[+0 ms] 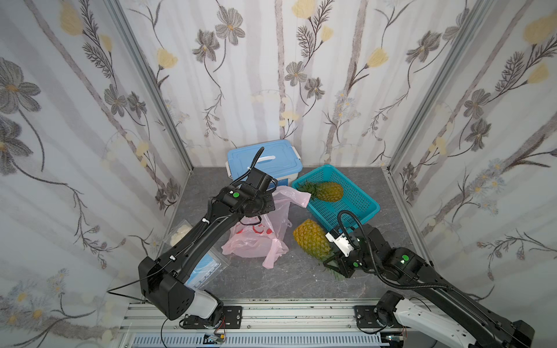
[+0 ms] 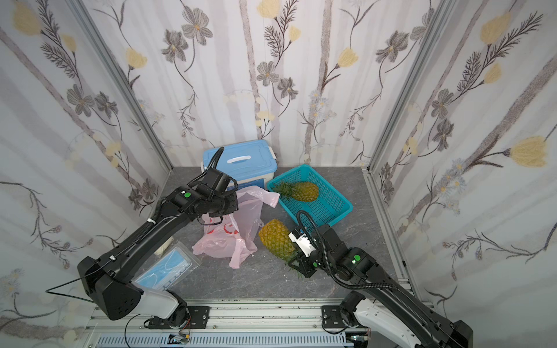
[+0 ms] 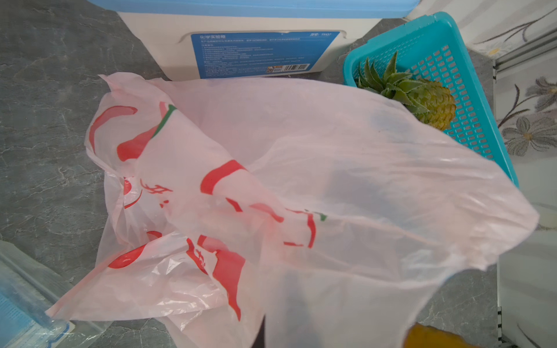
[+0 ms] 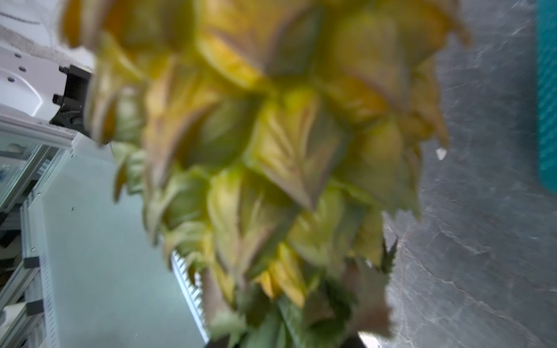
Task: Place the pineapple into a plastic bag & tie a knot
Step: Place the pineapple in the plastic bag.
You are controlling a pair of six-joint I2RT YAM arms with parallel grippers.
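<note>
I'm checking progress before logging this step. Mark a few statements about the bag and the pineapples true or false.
1. A pineapple lies in the teal basket. True.
2. The plastic bag is knotted. False: its handles hang untied.
3. The left hand is shut on the bag's raised edge. True.
4. The second pineapple is inside the bag. False: it is outside, beside the bag, gripped at its crown by the right hand.

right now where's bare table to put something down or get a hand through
Widest bare table: the front strip between the rail and the bag and nearer pineapple. Smaller gaps: right of the basket, left of the box. Crowded: the middle, and front left around the mask packet.
</note>
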